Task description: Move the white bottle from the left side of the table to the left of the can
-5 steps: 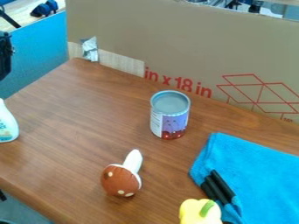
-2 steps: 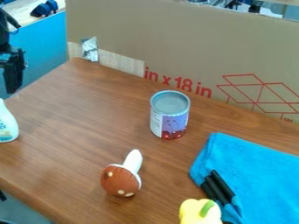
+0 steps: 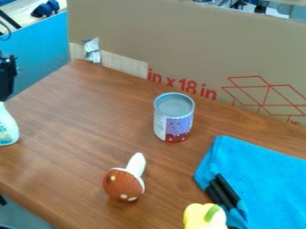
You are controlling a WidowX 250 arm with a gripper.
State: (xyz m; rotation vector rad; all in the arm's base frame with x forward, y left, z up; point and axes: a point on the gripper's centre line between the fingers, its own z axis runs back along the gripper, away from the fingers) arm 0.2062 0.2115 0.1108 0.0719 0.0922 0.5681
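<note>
The black gripper point(image 3: 6, 82) hangs at the left edge, partly cut off, just above the white bottle point(image 3: 7, 127). Well to its right, an open-topped can point(image 3: 174, 117) with a purple label stands upright. A brown toy mushroom point(image 3: 124, 184) with a white stem lies on its side near the front. At the bottom edge is a yellow pepper point(image 3: 204, 216) with a green stem. A blue towel point(image 3: 263, 179) lies at the right, with black cylindrical objects point(image 3: 223, 191) at its left edge.
The wooden table point(image 3: 78, 129) is bounded at the back by a tall cardboard panel point(image 3: 197, 49) with red print. A blue panel point(image 3: 44, 56) stands behind its left side, and silvery tape point(image 3: 92, 50) is stuck near the back corner.
The gripper came farther into view from the left edge and lower, then drew back left toward the edge and a little lower. The objects on the table have not moved.
</note>
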